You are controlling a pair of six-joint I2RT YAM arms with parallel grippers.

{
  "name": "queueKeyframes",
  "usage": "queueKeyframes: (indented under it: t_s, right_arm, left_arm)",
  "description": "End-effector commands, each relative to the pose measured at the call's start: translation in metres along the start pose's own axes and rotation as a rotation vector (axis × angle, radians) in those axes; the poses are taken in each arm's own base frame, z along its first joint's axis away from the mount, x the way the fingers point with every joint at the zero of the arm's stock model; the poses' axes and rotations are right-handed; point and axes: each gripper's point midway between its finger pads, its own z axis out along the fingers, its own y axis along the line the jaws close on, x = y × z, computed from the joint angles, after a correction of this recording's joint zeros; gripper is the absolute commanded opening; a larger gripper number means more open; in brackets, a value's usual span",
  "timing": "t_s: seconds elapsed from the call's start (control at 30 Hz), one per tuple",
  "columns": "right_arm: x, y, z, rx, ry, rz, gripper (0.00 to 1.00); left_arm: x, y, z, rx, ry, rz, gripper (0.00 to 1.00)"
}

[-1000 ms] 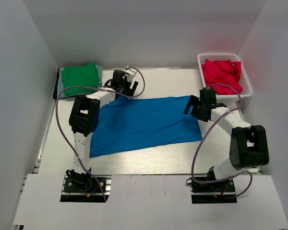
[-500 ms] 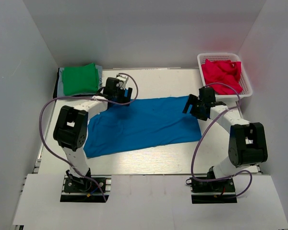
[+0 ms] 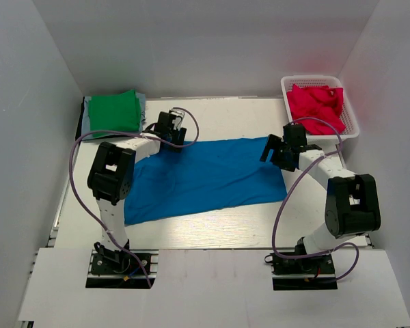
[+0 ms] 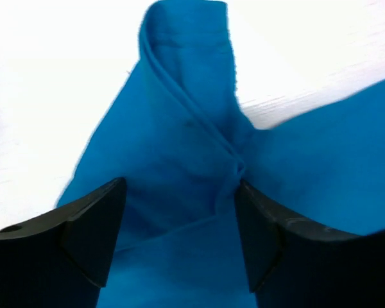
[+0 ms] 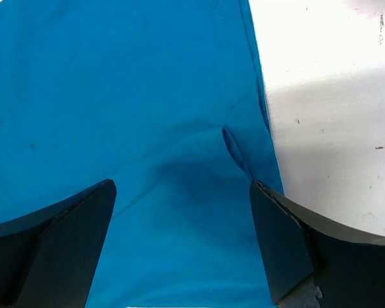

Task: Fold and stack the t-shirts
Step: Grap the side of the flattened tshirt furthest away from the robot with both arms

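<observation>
- In the middle of the table (image 3: pixel 225 113), the blue t-shirt (image 3: pixel 205 178) is lying spread flat. Its long axis is running from the left arm's side to the right arm's side, and its near left corner is dropping a little toward the arm bases.
- At the far left corner of the blue t-shirt, the left gripper (image 3: pixel 172 132) is reaching down. In the left wrist view its jaws are standing apart with a raised ridge of blue cloth between them, and the ridge is brushing one finger (image 4: pixel 260 231). I am not seeing a clamp on it.
- At the far right corner of the blue t-shirt, the right gripper (image 3: pixel 277 152) is hanging with its jaws wide apart and is holding nothing. In the right wrist view the side hem and a small pucker are lying under the gap.
- The cloth is therefore sitting straight below each claw, and each arm is working at the far corner nearer to it. I am judging that the coming move is asking both claws to pinch the far edge and carry it toward the near edge, across the short axis.
- Beyond the far left corner of the blue t-shirt, the green t-shirt (image 3: pixel 114 111) is lying folded.
- Beyond the far right corner of the blue t-shirt, the crimson-pink t-shirts (image 3: pixel 316 104) are waiting crumpled in the white mesh basket (image 3: pixel 352 126).
- I am finding no brand, label or readable writing anywhere.
</observation>
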Motion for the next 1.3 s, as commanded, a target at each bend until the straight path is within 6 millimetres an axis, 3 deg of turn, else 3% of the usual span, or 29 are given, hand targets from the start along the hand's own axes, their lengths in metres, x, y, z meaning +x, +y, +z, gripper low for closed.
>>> queueKeyframes:
  t_s: [0.0, 0.07, 0.17, 0.23, 0.33, 0.37, 0.4, 0.43, 0.6, 0.63, 0.67, 0.73, 0.87, 0.93, 0.97, 1.03, 1.07, 1.2, 1.27]
  right_arm:
    - [-0.015, 0.007, -0.001, -0.020, -0.024, -0.020, 0.90]
    - [-0.014, 0.006, 0.001, -0.016, -0.021, -0.017, 0.90]
    - [-0.013, 0.005, 0.003, -0.012, -0.011, -0.018, 0.90]
    - [-0.012, 0.005, 0.004, -0.010, -0.007, -0.019, 0.90]
    - [-0.013, 0.004, 0.003, -0.005, -0.008, -0.022, 0.90]
    - [-0.013, 0.005, 0.003, -0.006, -0.007, -0.022, 0.90]
    - [-0.013, 0.003, 0.004, -0.001, -0.010, -0.022, 0.90]
    - [-0.013, 0.002, 0.004, 0.006, -0.008, -0.022, 0.90]
    - [-0.026, -0.007, 0.008, 0.079, -0.048, -0.012, 0.90]
    - [-0.043, -0.003, 0.004, 0.088, -0.090, -0.007, 0.90]
    - [-0.041, -0.005, 0.012, 0.103, -0.074, -0.005, 0.90]
    - [-0.063, 0.002, 0.011, 0.104, -0.116, 0.007, 0.90]
    - [-0.082, 0.010, 0.043, 0.112, -0.109, 0.019, 0.90]
    - [-0.088, 0.014, 0.049, 0.118, -0.111, 0.021, 0.90]
    - [-0.101, 0.019, 0.052, 0.115, -0.131, 0.029, 0.90]
    - [-0.098, 0.016, 0.067, 0.141, -0.119, 0.027, 0.90]
    - [-0.109, 0.022, 0.067, 0.134, -0.141, 0.032, 0.90]
    - [-0.127, 0.016, 0.080, 0.217, -0.204, 0.028, 0.90]
    - [-0.122, 0.010, 0.093, 0.248, -0.193, 0.026, 0.89]
  left_arm:
    - [-0.022, 0.017, -0.007, -0.086, -0.041, 0.014, 0.77]
    - [-0.027, 0.022, -0.010, -0.114, -0.064, 0.009, 0.63]
    - [-0.030, 0.024, -0.012, -0.125, -0.082, -0.004, 0.55]
    - [-0.047, 0.030, -0.022, -0.133, -0.148, -0.033, 0.50]
    - [-0.049, 0.036, -0.023, -0.141, -0.170, -0.069, 0.36]
    - [-0.055, 0.036, -0.023, -0.141, -0.194, -0.073, 0.28]
    - [-0.062, 0.043, -0.026, -0.181, -0.212, -0.081, 0.08]
    - [-0.057, 0.044, -0.022, -0.190, -0.200, -0.080, 0.02]
    - [-0.071, 0.050, -0.016, -0.215, -0.216, -0.004, 0.00]
    - [-0.074, 0.051, -0.017, -0.218, -0.229, 0.013, 0.00]
    - [-0.076, 0.057, -0.017, -0.229, -0.233, 0.028, 0.00]
    - [-0.081, 0.061, -0.021, -0.242, -0.250, 0.108, 0.00]
    - [-0.086, 0.058, -0.020, -0.213, -0.267, 0.236, 0.00]
    - [-0.086, 0.061, -0.020, -0.196, -0.254, 0.290, 0.00]
    - [-0.083, 0.061, -0.018, -0.165, -0.246, 0.303, 0.00]
    - [-0.089, 0.061, -0.018, -0.140, -0.262, 0.314, 0.00]
    - [-0.089, 0.063, -0.017, -0.117, -0.268, 0.322, 0.00]
    - [-0.094, 0.059, -0.019, -0.040, -0.302, 0.374, 0.00]
    - [-0.093, 0.055, -0.020, 0.006, -0.322, 0.413, 0.00]
